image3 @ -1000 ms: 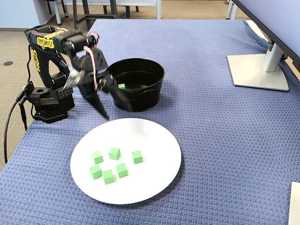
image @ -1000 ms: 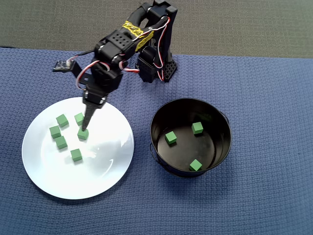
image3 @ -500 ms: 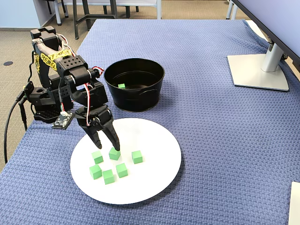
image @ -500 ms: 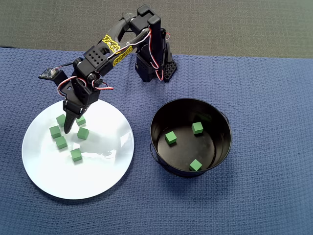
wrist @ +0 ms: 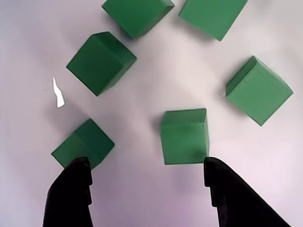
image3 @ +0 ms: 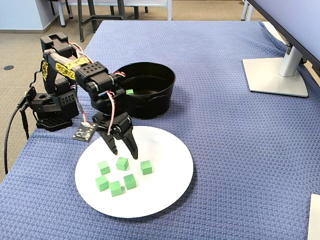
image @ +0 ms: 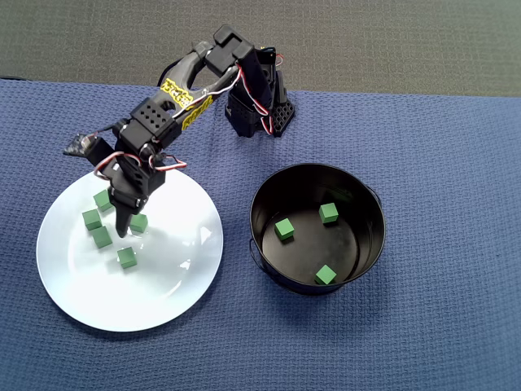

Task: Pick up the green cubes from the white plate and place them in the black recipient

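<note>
Open gripper (image3: 124, 151) just above six green cubes (image3: 122, 163) on the white plate (image3: 165, 190).

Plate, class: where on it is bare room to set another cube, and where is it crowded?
Bare: the plate's half toward the pot and its near rim. Crowded: the cubes under the claw.

Legible text: none. Yellow label with black marks on arm (image: 186, 81), upper link; characters too small and blurred to read in overhead or fixed view.
</note>
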`<state>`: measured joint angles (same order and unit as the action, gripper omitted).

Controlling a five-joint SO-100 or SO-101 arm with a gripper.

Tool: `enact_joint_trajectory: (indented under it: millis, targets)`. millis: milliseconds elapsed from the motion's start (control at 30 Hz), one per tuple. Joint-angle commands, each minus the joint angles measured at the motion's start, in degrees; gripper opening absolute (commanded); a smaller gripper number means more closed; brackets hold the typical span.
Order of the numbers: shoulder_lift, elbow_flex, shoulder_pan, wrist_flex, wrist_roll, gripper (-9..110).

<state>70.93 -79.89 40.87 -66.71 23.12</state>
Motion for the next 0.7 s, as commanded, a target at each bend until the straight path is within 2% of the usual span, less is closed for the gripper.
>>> enact_joint_trajectory:
  millis: [0,667]
  targets:
    - [-1.23,6.15,-2.2,-4.92,-0.18,23]
    - [-8.44,12.48,2.72,-6.06,4.83,21]
